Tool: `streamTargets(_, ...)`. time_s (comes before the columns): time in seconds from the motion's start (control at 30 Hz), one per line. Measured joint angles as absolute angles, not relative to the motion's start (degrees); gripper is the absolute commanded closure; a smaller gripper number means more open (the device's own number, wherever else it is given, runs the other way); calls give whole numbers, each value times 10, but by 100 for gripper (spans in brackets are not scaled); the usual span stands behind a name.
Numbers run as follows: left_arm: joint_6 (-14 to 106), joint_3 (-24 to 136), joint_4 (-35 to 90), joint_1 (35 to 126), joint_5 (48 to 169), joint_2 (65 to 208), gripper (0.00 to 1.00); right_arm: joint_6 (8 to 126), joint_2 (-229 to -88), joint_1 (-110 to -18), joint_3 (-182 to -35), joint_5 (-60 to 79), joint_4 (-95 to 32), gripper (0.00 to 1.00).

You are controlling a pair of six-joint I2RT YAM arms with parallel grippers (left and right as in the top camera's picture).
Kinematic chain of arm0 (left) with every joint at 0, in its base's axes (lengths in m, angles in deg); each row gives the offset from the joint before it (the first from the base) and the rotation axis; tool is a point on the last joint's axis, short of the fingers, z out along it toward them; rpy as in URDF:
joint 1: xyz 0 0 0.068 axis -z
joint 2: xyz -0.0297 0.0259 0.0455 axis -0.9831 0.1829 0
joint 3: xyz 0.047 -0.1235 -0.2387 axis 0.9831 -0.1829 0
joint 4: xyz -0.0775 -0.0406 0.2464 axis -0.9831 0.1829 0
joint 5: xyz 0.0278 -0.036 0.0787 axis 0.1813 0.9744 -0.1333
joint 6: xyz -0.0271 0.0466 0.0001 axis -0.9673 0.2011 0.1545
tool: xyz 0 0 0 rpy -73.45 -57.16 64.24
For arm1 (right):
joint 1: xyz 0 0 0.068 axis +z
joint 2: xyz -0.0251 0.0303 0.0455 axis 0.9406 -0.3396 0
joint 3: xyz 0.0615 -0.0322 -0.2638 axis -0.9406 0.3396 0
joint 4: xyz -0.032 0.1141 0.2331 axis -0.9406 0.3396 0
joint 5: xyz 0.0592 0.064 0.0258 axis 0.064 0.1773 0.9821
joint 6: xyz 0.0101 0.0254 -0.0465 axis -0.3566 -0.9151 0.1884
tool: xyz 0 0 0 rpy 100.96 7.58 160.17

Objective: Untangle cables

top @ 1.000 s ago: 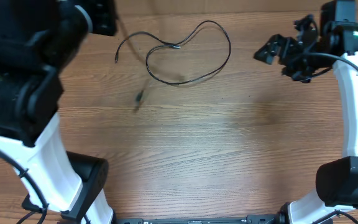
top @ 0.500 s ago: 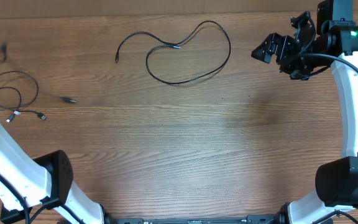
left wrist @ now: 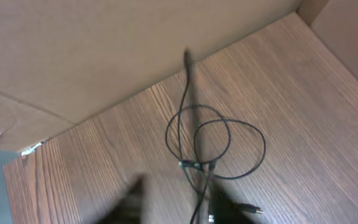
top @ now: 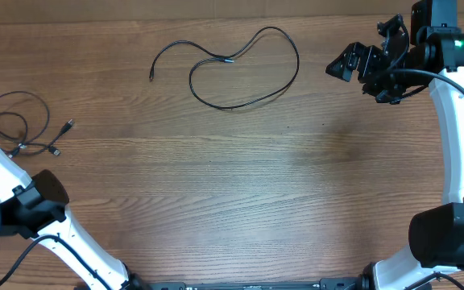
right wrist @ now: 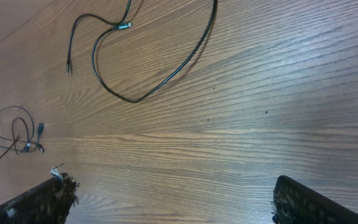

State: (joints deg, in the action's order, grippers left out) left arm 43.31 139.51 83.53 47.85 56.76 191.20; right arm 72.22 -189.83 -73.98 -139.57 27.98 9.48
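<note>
Since the earlier frame the left arm (top: 22,201) has moved down to the lower left of the overhead frame, and the loose plug (top: 69,125) now lies closer to the coiled cable (top: 14,129) at the left edge. The left claw (left wrist: 182,200) (much blurred in its wrist view) shows its fingers apart, released. We see the long cable (top: 244,72) looped at upper centre on the table (top: 240,185). The right claw (top: 353,63), upper right, stands wide and grasps nothing.
</note>
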Motion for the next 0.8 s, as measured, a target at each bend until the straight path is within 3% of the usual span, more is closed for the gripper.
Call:
streamTargets(0.03, 432, 1395, 835, 479, 568, 1913, 3, 722, -1898, -740, -1396, 278, 95, 0)
streamTargets(0.07, 430, 1395, 835, 479, 572, 1912, 3, 722, -1898, -740, -1396, 276, 93, 0)
streamTargets(0.3, 424, 1395, 835, 496, 626, 1903, 6, 723, -1898, -742, -1396, 268, 80, 0)
streamTargets(0.63, 531, 1378, 824, 782, 768, 1874, 8, 719, -1898, -755, -1396, 212, 75, 0)
streamTargets(0.8, 637, 1316, 768, 895, 847, 1895, 9, 700, -1898, -830, -1396, 212, 88, 0)
